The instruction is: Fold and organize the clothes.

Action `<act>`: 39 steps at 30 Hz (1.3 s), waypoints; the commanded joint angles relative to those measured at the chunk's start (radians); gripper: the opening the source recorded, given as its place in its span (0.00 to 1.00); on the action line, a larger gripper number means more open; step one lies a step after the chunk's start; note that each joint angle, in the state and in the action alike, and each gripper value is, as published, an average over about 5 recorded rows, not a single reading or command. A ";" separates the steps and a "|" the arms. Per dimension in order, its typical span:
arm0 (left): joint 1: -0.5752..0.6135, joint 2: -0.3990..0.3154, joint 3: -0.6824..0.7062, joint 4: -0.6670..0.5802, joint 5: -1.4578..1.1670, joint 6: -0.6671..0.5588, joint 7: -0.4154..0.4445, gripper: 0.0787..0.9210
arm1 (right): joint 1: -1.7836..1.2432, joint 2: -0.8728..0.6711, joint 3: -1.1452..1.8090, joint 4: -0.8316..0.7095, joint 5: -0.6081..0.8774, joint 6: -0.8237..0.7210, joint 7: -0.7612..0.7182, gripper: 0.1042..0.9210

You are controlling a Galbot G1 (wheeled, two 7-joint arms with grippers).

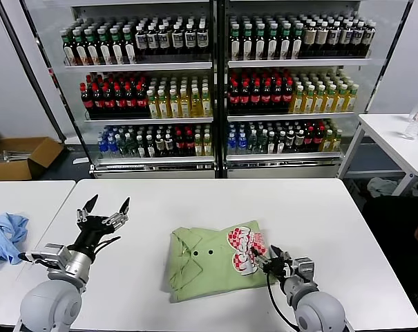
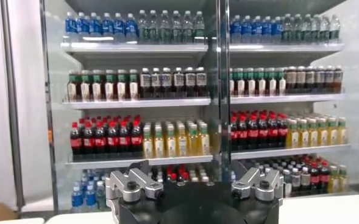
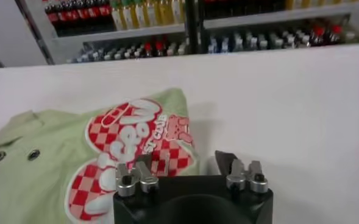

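Right gripper (image 1: 272, 257) at folded polo shirt (image 1: 209, 266) — fingers apart

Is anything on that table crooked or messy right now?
Slightly. The green polo shirt is folded into a compact bundle but lies askew to the table edge, its sides uneven. The right gripper sits at its logo side; the left gripper is raised off to the side, open.

The scene is evenly and brightly lit from overhead. Glare is thrown off the white table (image 1: 195, 200), and soft reflections are seen on the glass doors of the drinks cooler (image 1: 215, 90). A faint shadow is cast beside the folded polo shirt (image 3: 75, 158). The bottles are rendered soft in both wrist views, and the cooler's uprights are splayed outward in the head view.
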 commanded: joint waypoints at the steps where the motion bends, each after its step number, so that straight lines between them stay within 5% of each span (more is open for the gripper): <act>1: -0.005 0.030 -0.065 0.019 0.001 -0.001 0.017 0.88 | 0.063 0.013 -0.038 -0.091 0.100 -0.008 -0.025 0.60; 15: -0.007 0.003 0.005 0.030 0.057 -0.105 0.042 0.88 | -0.028 -0.050 0.119 0.190 0.004 0.023 -0.013 0.10; 20: 0.003 -0.030 0.068 0.045 0.158 -0.202 0.077 0.88 | -0.116 -0.063 0.179 0.209 -0.073 0.038 -0.008 0.00; 27: 0.008 -0.098 0.162 0.089 0.410 -0.304 0.064 0.88 | -0.164 -0.015 0.139 0.193 -0.239 0.133 0.027 0.03; 34: -0.012 -0.129 0.185 0.117 0.550 -0.334 0.025 0.88 | -0.177 -0.017 0.185 0.221 -0.345 0.197 0.012 0.27; 39: -0.067 -0.150 0.157 0.164 0.645 -0.447 0.096 0.88 | -0.136 -0.037 0.245 0.209 -0.383 0.246 -0.003 0.43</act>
